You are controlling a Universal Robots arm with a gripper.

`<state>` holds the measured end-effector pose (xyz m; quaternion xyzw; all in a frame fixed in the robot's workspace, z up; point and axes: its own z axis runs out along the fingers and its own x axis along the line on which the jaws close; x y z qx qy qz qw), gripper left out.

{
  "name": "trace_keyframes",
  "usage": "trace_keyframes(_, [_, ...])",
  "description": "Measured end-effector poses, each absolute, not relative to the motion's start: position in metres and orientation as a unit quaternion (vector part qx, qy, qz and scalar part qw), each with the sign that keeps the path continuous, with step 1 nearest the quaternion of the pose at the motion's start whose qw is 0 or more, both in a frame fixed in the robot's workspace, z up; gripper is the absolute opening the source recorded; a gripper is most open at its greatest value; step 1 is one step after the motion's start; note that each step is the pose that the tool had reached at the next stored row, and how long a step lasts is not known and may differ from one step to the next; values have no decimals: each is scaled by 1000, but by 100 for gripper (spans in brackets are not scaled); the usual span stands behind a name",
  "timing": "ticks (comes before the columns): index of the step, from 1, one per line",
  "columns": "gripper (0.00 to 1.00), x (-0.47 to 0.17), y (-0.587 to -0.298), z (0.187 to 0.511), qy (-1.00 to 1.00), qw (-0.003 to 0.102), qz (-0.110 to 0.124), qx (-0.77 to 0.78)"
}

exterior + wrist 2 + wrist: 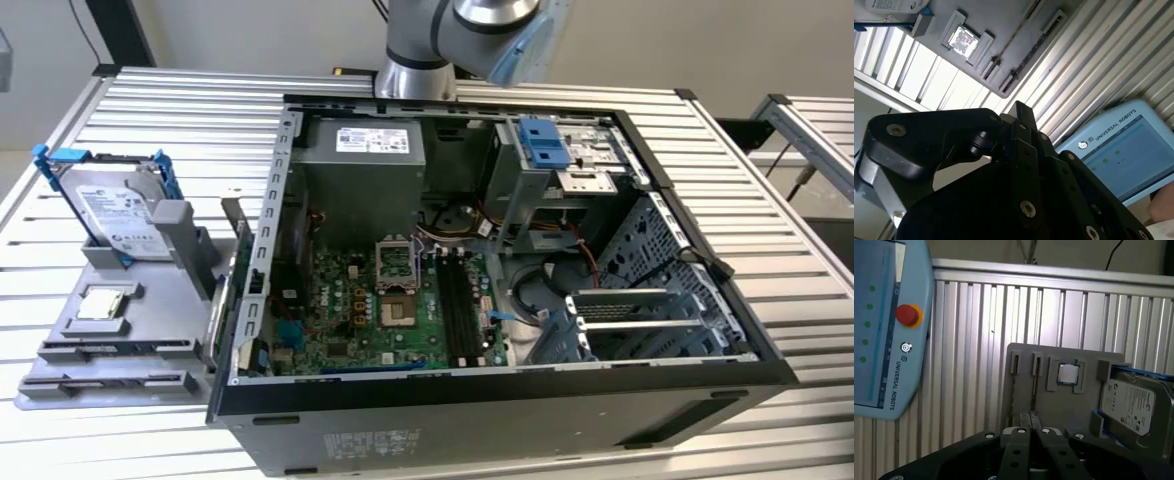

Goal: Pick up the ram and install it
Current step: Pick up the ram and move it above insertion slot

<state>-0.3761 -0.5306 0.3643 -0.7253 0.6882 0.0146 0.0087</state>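
In the exterior view the arm (pixel 416 60) rises behind the open computer case (pixel 747 352), high over its back edge. Inside the case lies the motherboard (pixel 360 310) with its long black memory slots (pixel 461 300). On the table (pixel 187 110), just beside the case on the exterior view's left, sits a grey holder (pixel 60 322) carrying a hard drive (pixel 114 215) and a processor chip (pixel 104 303). I take the ram (pixel 102 382) to be the dark strip set on edge in the holder's outermost long groove, well apart from the case. It could also be in the groove beside that one; I cannot tell for sure.

In the first wrist view the gripper (pixel 1030 432) faces that holder from a distance. Its fingers (pixel 1016 450) lie together at the tips with nothing seen between them, so it reads as clenched and empty. Beyond them the outer groove shows a toothed dark edge, which fits the stick. A teach pendant (pixel 884 340) with a red button (pixel 907 314) is near.

The second wrist view shows the gripper's dark linkage from another flank, with the holder and the pendant's lit screen behind it.

I judge the stick light and stiff but delicate, a thin board whose chips and contact row are easily harmed. The safest hold looks like a pinch across the flat faces at mid-length on the exposed upper edge, clear of the contacts.

The case and its slots come from the exterior view — the groove's detail and the finger state come from the wrist views
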Motion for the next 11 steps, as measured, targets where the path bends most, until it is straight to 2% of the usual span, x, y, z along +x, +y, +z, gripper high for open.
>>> trace_keyframes(6, [0,-376,-531,364,687,9,15,-726])
trace_keyframes(7, [100,-376,-531,364,687,9,15,-726])
trace_keyframes(11, [100,-376,-531,364,687,9,15,-727])
